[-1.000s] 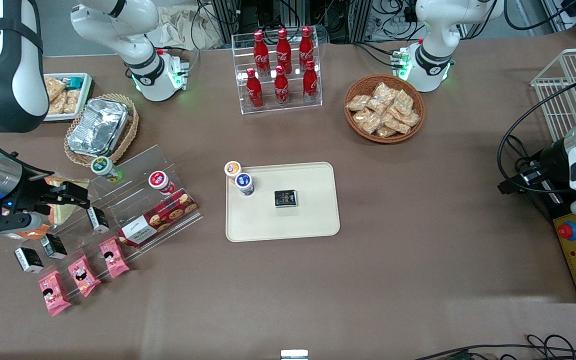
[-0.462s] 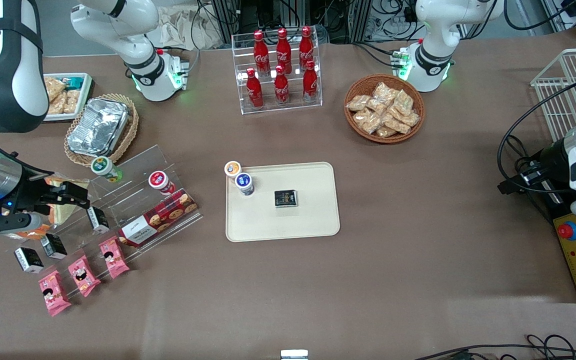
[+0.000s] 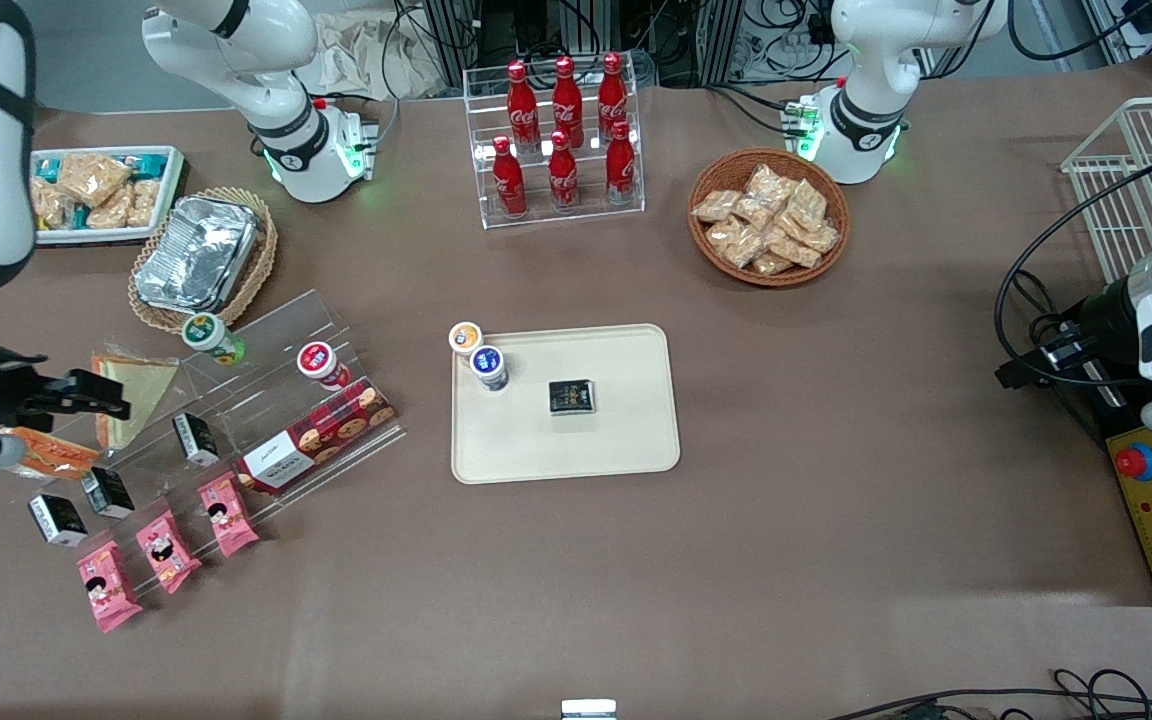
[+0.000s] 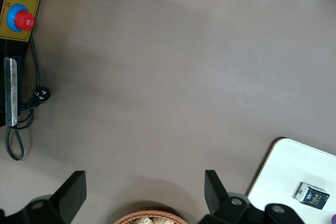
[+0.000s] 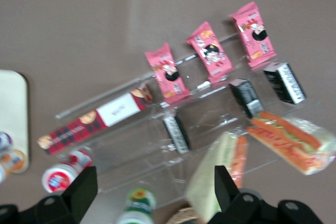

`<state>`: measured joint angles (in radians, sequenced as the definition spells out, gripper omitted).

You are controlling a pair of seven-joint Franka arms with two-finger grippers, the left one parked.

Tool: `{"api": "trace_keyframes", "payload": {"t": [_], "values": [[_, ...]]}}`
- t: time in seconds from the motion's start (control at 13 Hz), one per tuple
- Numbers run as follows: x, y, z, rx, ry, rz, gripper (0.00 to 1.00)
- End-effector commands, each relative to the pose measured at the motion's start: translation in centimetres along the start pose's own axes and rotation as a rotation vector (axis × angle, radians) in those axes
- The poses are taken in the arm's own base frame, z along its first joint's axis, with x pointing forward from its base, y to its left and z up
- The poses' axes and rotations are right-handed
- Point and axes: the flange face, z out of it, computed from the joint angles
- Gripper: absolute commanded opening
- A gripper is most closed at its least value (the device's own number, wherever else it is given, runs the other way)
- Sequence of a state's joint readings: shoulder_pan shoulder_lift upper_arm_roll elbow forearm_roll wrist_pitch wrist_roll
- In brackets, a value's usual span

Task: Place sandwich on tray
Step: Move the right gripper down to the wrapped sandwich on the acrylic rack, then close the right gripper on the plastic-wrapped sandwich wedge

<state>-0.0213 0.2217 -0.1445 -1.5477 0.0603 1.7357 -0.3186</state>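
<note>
A: Since my arm is cut off at the frame edge, where is the gripper (image 3: 86, 395)?

B: It hangs at the working arm's end of the table, fingers (image 5: 84, 190) spread apart, holding nothing. The sandwich (image 3: 48, 452) lies just nearer the front camera, partly hidden under my arm; its filling stripes show in the wrist view (image 5: 291, 140).

A: What is nearby?

B: A tan sandwich (image 3: 131, 395) on the clear rack (image 3: 266, 400), with black boxes (image 3: 196, 438) and pink packets (image 3: 166, 548).

A: And the tray (image 3: 626, 420)?

B: Well apart, mid-table on the brown cloth (image 3: 836, 520), carrying two cups (image 3: 488, 366) and a black box (image 3: 572, 397).
</note>
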Motion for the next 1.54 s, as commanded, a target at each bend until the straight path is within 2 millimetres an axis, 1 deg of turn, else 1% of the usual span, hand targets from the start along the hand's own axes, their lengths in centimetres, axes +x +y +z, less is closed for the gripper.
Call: {"api": "trace_keyframes", "payload": {"t": [0.0,0.08,0.23,0.31,0.46,0.54,0.62,0.69,0.77,0.92,1.15,1.23,1.31,1.46], "values": [[-1.2,4.1,0.2,0.025,0.007,-0.104,0.99],[-1.8,5.5,0.2,0.021,0.005,-0.122,0.99],[-2.5,7.7,0.9,0.018,-0.012,-0.174,0.99],[-2.6,8.5,1.4,0.01,-0.022,-0.235,0.99],[-3.0,11.6,3.2,0.013,-0.038,-0.351,0.99],[-3.0,12.7,3.6,0.007,-0.014,-0.402,0.99],[-2.8,13.3,3.6,-0.007,0.005,-0.423,0.99],[-2.7,13.4,4.2,-0.007,-0.003,-0.432,0.99],[-2.5,13.5,4.8,-0.01,-0.016,-0.475,0.99],[-2.0,14.0,4.8,-0.037,0.017,-0.587,0.99],[-1.9,14.1,5.1,-0.045,0.011,-0.607,0.99],[-2.0,14.6,5.6,-0.042,0.007,-0.653,0.99],[-2.1,15.6,6.6,-0.035,0.003,-0.703,0.99],[-2.6,17.0,7.7,-0.024,0.001,-0.751,0.99]]}}
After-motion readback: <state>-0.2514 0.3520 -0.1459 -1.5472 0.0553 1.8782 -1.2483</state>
